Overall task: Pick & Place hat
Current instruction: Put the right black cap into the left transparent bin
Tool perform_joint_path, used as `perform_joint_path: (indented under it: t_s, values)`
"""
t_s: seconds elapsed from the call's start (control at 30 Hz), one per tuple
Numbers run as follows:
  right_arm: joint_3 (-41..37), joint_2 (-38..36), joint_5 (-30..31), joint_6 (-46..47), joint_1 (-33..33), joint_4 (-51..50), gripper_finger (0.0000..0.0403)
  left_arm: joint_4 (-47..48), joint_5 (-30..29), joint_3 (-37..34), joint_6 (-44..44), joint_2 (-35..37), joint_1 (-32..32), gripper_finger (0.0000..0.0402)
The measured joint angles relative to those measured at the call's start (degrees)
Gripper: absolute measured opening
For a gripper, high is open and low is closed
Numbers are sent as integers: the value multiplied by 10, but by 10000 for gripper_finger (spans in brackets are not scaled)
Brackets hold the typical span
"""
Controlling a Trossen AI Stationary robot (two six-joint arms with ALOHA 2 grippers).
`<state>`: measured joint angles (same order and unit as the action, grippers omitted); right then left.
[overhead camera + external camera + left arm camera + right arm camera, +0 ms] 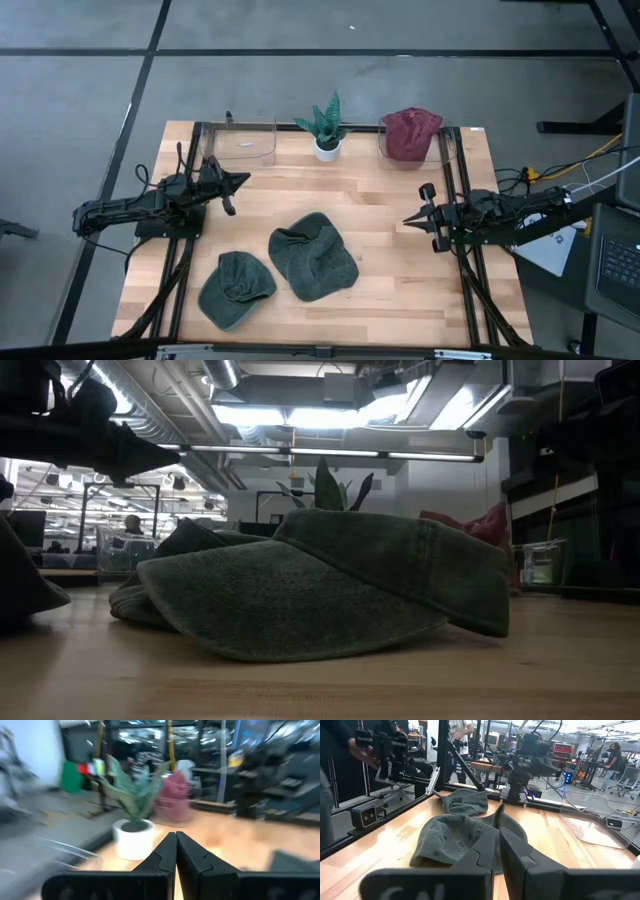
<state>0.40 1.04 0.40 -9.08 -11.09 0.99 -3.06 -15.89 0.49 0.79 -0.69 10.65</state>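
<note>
Two dark green caps lie on the wooden table: one in the middle (314, 255), crown up with its brim toward the near side, and one nearer the front left (236, 288). A dark red hat (410, 132) sits in a clear bin at the far right. My left gripper (243, 180) is shut and empty at the table's left, pointing toward the plant. My right gripper (408, 221) is shut and empty at the right, pointing at the middle cap (460, 837).
A small potted plant (327, 128) in a white pot stands at the far middle. An empty clear bin (243, 142) stands at the far left. Black rails run along the table's left and right sides. Bare wood lies between the caps and the bins.
</note>
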Motion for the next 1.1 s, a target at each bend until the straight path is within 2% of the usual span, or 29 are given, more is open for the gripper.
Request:
perform_joint_path:
  t_s: [0.1,0.2,0.47,0.57,0.63,0.9,1.0,1.1]
  values:
    - [0,0,0,0,0,0,26,-4,-31,0,-117,0,4,4]
    - [0,0,0,0,0,0,26,-6,-26,0,-122,0,5,4]
    - [0,0,0,0,0,0,26,-69,106,0,206,0,3,4]
    - [0,0,0,0,0,0,26,-77,123,0,279,0,3,4]
    - [0,0,0,0,0,0,26,-70,125,0,299,0,3,4]
    - [0,0,0,0,0,0,26,-54,188,2,258,0,3,4]
    - [0,0,0,0,0,0,26,-22,195,24,250,-16,-2,4]
    - [0,0,0,0,0,0,26,6,196,52,202,-45,-12,4]
